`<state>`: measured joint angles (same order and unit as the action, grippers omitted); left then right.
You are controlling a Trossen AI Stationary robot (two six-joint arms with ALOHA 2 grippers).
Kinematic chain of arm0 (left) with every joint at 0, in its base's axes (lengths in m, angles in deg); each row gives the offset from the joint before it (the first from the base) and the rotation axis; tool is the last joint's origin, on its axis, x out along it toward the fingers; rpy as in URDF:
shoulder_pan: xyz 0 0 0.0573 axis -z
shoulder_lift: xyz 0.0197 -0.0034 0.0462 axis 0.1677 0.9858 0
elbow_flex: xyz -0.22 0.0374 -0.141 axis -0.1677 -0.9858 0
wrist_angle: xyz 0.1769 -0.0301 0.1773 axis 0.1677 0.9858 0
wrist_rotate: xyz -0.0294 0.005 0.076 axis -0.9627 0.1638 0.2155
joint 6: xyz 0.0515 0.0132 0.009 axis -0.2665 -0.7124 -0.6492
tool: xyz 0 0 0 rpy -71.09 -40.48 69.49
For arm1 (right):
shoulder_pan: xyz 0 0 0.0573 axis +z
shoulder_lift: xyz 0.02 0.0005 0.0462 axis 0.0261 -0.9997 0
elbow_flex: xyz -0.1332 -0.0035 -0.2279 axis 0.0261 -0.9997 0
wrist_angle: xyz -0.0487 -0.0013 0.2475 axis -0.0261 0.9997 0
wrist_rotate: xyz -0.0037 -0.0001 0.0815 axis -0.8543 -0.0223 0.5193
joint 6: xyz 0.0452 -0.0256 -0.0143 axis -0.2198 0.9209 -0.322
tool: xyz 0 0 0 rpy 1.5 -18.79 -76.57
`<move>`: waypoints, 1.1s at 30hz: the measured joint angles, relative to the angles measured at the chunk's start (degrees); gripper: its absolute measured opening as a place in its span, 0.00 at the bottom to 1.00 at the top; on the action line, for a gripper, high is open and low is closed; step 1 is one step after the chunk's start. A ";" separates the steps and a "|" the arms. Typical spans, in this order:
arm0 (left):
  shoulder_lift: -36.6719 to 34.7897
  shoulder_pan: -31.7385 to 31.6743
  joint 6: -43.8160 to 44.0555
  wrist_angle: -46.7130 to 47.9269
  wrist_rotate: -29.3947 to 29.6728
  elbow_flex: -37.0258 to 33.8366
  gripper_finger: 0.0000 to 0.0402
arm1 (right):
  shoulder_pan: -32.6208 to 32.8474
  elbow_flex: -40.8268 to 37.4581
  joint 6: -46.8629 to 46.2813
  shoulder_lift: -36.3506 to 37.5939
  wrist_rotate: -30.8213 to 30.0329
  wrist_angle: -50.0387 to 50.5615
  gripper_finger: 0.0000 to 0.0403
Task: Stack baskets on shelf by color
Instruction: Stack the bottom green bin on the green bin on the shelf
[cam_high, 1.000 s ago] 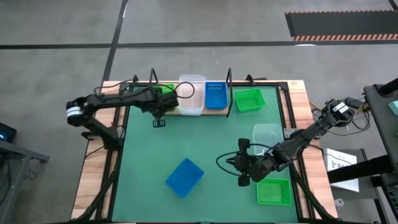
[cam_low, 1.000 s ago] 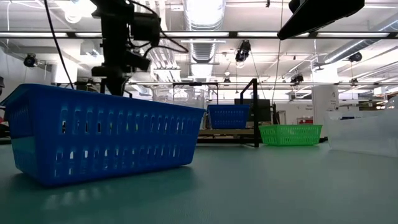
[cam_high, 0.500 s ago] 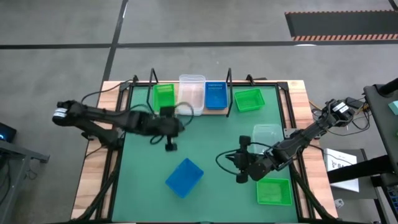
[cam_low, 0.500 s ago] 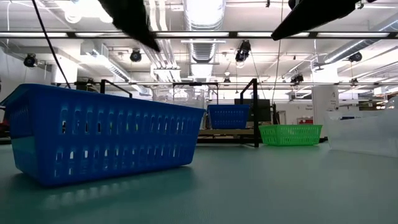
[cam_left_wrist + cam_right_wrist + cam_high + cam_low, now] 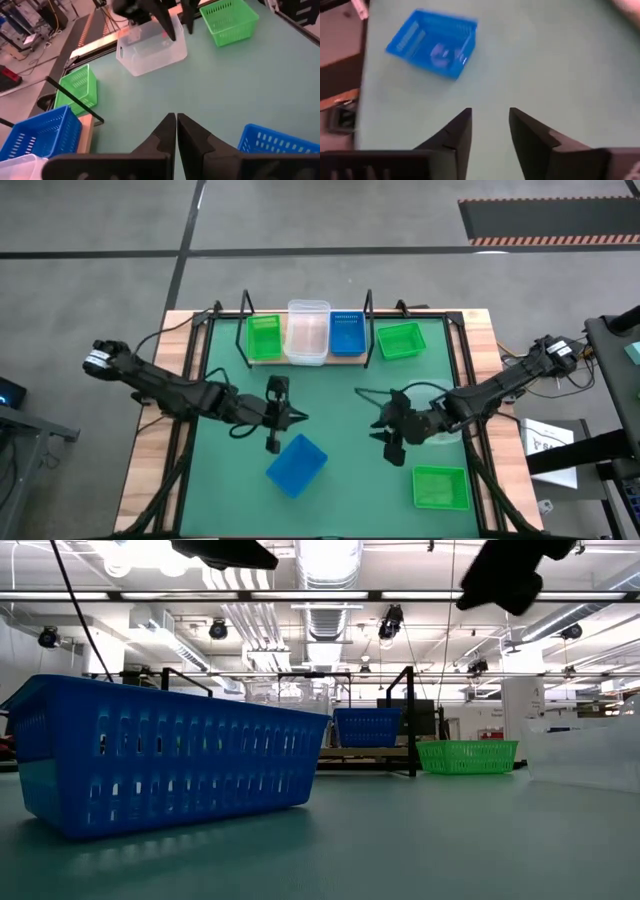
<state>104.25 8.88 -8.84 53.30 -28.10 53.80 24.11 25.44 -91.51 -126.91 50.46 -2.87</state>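
The shelf (image 5: 275,360) stands at the far edge, and side by side on it rest a green basket (image 5: 263,337), a clear basket (image 5: 308,332) and a blue basket (image 5: 347,332). Four more baskets stand on the mat: blue (image 5: 296,464), green (image 5: 400,340), green (image 5: 440,487) and clear (image 5: 152,50). My left gripper (image 5: 298,418) hovers shut over the mid mat, just beyond the blue basket's far side. My right gripper (image 5: 490,117) hangs open and empty over the mat's right half, beside the clear basket.
Bare green mat lies between the two grippers and in front of the shelf. Black wire uprights (image 5: 368,305) rise at both ends of the shelf. Wooden table strips border the mat on the left and right.
My left gripper has left the shelf's left end and swung toward the near edge and the mat's middle, tipping from pointing down to nearly level, still shut. The green basket now shows on the shelf. My right gripper has shifted slightly toward the far edge and rolled.
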 joint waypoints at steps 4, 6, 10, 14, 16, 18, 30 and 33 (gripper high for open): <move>0.00 -0.33 -0.07 -0.15 0.21 -0.41 0.00 | -0.79 0.03 -9.84 0.37 12.65 2.00 0.36; 0.00 -0.44 -0.07 -0.17 0.21 -0.44 0.00 | -0.79 0.95 -18.41 -0.18 17.37 5.30 0.36; 0.00 -0.53 -1.23 -0.48 0.32 -0.44 0.00 | 2.20 4.74 -31.73 -4.04 25.82 17.15 0.35; 0.00 -0.53 -3.30 -2.65 2.85 -0.48 0.00 | 6.38 11.47 -41.48 -9.14 32.11 30.68 0.32; -0.04 -0.53 -4.73 -3.67 5.74 -0.50 0.00 | 8.52 14.84 -43.25 -11.62 32.24 33.67 0.32; -0.29 -0.55 -6.11 -4.89 9.11 -0.50 0.00 | 10.76 17.33 -45.06 -13.76 32.41 33.52 0.33; -4.75 -0.56 -9.05 -5.29 21.69 -0.96 0.00 | 16.66 23.76 -61.37 -26.13 33.11 32.14 0.47; -6.33 -0.55 -9.03 -5.39 22.18 -1.78 0.00 | 16.47 23.76 -61.71 -28.56 32.85 32.19 0.47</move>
<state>97.92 8.32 -17.86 47.91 -5.92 52.01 40.58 49.20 -153.23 -155.47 83.31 29.32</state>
